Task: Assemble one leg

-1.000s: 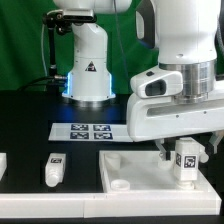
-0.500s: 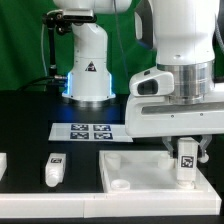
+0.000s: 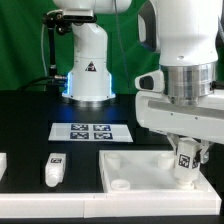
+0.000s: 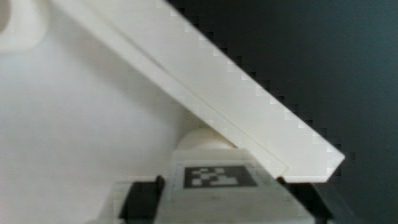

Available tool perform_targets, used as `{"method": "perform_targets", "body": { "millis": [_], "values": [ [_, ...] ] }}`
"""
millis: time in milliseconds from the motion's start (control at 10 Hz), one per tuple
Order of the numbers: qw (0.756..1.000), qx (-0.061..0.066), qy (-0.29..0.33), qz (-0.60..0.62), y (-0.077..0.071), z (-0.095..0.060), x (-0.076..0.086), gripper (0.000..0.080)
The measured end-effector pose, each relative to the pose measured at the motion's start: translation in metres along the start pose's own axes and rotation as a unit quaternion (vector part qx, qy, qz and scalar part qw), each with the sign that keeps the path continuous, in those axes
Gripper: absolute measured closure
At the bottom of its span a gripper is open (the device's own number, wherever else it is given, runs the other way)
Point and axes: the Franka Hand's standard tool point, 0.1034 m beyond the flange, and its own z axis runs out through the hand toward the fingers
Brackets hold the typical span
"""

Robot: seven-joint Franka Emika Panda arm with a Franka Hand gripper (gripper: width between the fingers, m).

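Observation:
My gripper [image 3: 186,160] is shut on a white leg [image 3: 185,160] with a black-and-white tag, holding it upright over the right part of the large white square panel [image 3: 135,168]. In the wrist view the leg [image 4: 217,170] sits between my two dark fingers [image 4: 146,198], its tag facing the camera, close to the panel's raised edge [image 4: 231,90]. A second identical leg [image 3: 53,169] lies on the black table at the exterior view's left. Whether the held leg touches the panel cannot be told.
The marker board [image 3: 92,131] lies behind the panel. The robot base [image 3: 88,60] stands at the back. A white piece [image 3: 3,163] shows at the exterior view's left edge. A round hole [image 3: 121,183] is in the panel's near left corner.
My gripper has turned about its vertical axis with the leg in it; the leg stays at about the same place over the panel.

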Motion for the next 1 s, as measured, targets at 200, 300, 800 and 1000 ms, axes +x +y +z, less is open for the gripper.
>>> {"method": "perform_targets", "body": {
  "millis": [200,300,800,1000],
  "values": [
    [0.988,0.022,0.014,0.149,-0.006,0.001,-0.002,0.0509],
    [0.984,0.027,0.008,0.175,-0.005,0.000,-0.001,0.0509],
    [0.997,0.003,0.010,-0.075,0.006,0.001,0.004,0.0214],
    [0.975,-0.010,0.004,-0.224,0.020,-0.009,0.025,0.0153]
  ]
}}
